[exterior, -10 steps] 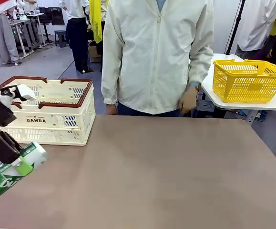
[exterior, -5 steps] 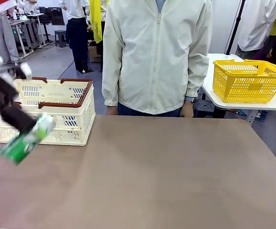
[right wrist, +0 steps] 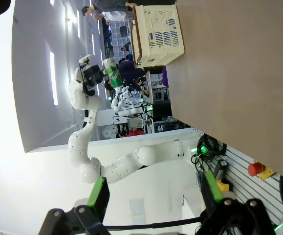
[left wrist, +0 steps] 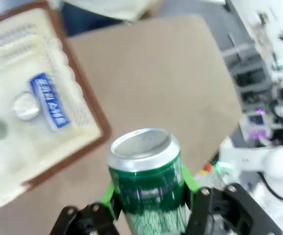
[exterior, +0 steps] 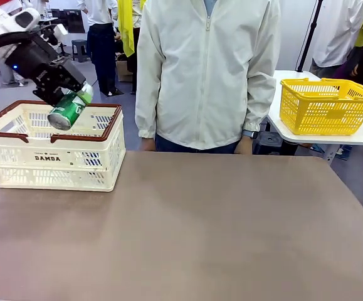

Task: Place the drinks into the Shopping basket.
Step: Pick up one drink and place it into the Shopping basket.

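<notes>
One green can [exterior: 68, 110] – smooth, hard, light – sits squeezed round its middle by the left gripper [exterior: 61, 95] over the Shopping basket [exterior: 56, 164]; the right gripper [right wrist: 153, 196] gapes open.

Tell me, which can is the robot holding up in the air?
The green can, clamped in the left gripper above the Shopping basket; the blue-and-white can lies inside.

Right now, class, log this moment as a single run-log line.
left gripper: shut on green can | above Shopping basket | blue-and-white can lying in basket | right gripper: open, holding nothing
</notes>
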